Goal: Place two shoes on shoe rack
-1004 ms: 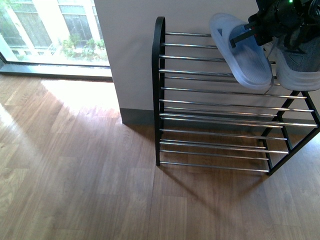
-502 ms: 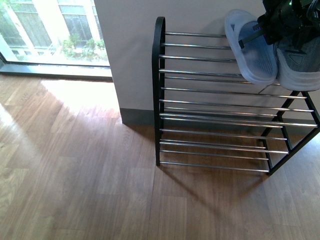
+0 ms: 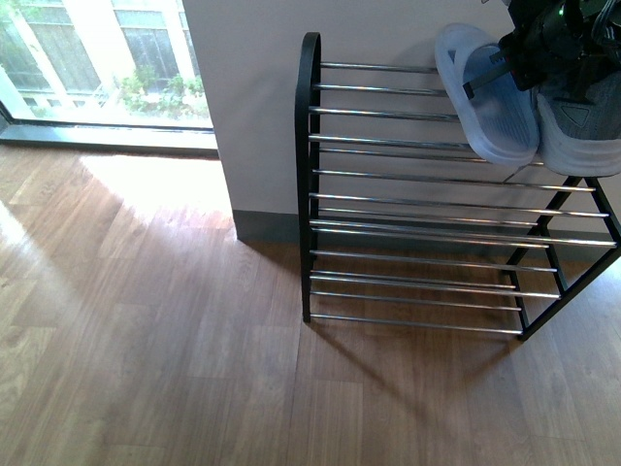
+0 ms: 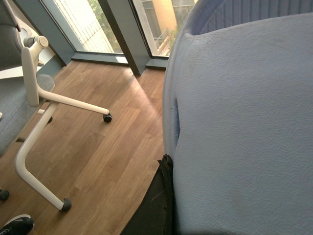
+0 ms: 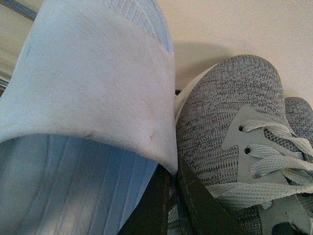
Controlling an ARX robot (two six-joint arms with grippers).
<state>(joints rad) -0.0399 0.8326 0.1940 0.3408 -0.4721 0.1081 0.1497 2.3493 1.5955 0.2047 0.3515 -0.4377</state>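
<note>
The shoe rack [image 3: 417, 199], black side frames and chrome rods, stands against the white wall. A grey mesh sneaker [image 3: 582, 126] sits on its top tier at the right end. My right gripper [image 3: 500, 66] is shut on a pale blue slide sandal [image 3: 485, 92] and holds it tilted over the top rods, right beside the sneaker. In the right wrist view the fingers [image 5: 161, 205] pinch the sandal's strap [image 5: 93, 88], with the sneaker [image 5: 230, 112] touching alongside. My left gripper [image 4: 168, 196] is shut on the other pale blue sandal [image 4: 244, 122]; it is out of the front view.
Wooden floor [image 3: 146, 330] lies in front of the rack, with a window [image 3: 97, 58] at the far left. The left wrist view shows a white office chair base [image 4: 39, 103], glass doors [image 4: 112, 24] and a black shoe tip [image 4: 14, 225] on the floor.
My right gripper has carried the sandal to the right and further over the top tier, up against the grey sneaker. In the last half second it has barely moved.
</note>
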